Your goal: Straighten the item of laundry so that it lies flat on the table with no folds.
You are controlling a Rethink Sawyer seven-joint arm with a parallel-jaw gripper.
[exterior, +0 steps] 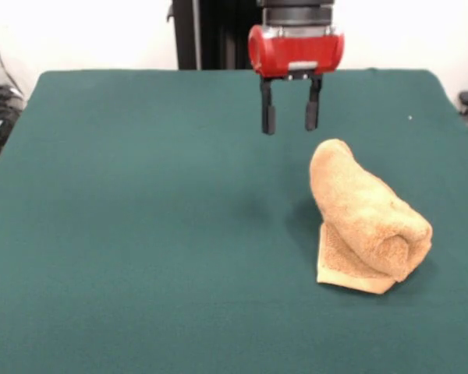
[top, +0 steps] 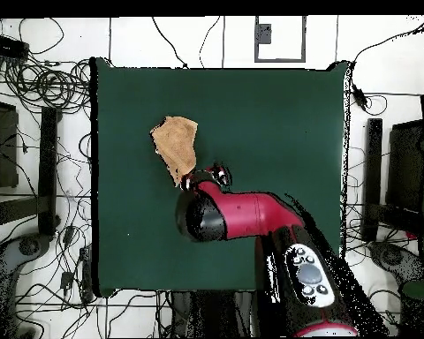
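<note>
The tan terry towel (exterior: 366, 222) lies rolled into a thick bundle on the dark green table (exterior: 140, 234), right of centre in the front view, with a flat hemmed corner sticking out at its near end. In the overhead view the towel (top: 177, 146) sits left of centre. My gripper (exterior: 290, 118) hangs above the table behind the towel's far end, apart from it. Its two black fingers (exterior: 269, 117) point down with a gap between them, open and empty. In the overhead view the red arm (top: 242, 214) covers part of the gripper.
The table's far edge (exterior: 218, 72) lies well behind the gripper. Cables and dark stands (top: 48, 159) surround the table on the floor.
</note>
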